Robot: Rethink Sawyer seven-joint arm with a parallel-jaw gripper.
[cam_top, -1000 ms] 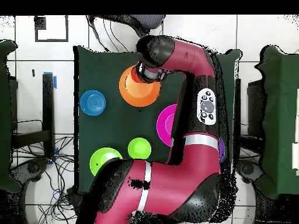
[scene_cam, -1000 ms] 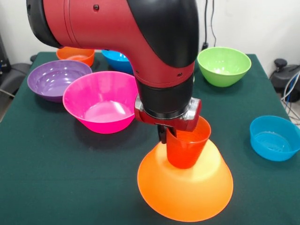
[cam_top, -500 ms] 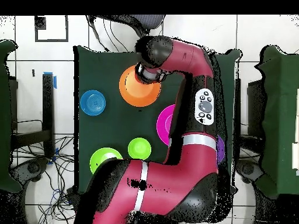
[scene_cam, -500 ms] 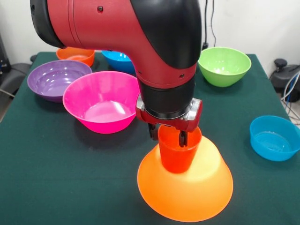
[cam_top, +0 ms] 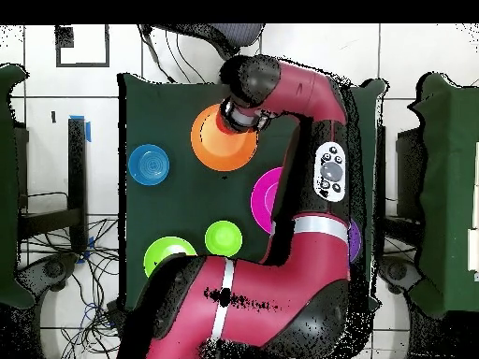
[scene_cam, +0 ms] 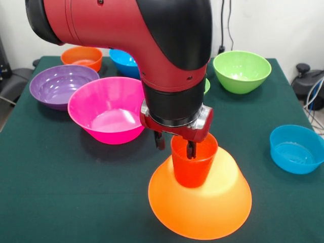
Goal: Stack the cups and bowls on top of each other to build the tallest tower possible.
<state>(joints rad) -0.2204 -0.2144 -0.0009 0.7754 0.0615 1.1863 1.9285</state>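
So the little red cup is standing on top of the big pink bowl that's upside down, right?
Not quite. The bowl under the cup is the big orange bowl, not the pink one. The front view shows it rim down on the table with the cup standing upright on top. The pink bowl sits apart, right way up, with nothing on it.

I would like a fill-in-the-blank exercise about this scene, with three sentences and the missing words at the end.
1. The orange-red cup stands upright on the large ______ bowl, which lies rim down.
2. The gripper is open, with one of its jaws inside the ______.
3. The pink bowl stands beside the ______ bowl, both rim up.

Missing words: orange; cup; purple
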